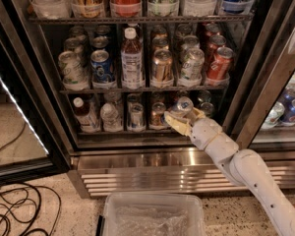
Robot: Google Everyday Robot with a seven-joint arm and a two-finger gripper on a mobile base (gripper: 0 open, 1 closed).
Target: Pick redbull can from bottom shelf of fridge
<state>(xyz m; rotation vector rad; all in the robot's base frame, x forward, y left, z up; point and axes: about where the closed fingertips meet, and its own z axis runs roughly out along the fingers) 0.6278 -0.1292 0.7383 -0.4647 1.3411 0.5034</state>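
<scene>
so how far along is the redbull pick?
Done: the fridge is open and the hand is at the bottom shelf, right of centre. In progress: the hand looks closed on the redbull can, which is tilted with its shiny end outward. Left: drawing the can clear of the fridge.

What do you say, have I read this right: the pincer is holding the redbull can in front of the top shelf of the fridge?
Not quite. The camera view shows the pincer holding the redbull can in front of the bottom shelf of the fridge, towards its right end, not the top shelf.
</scene>
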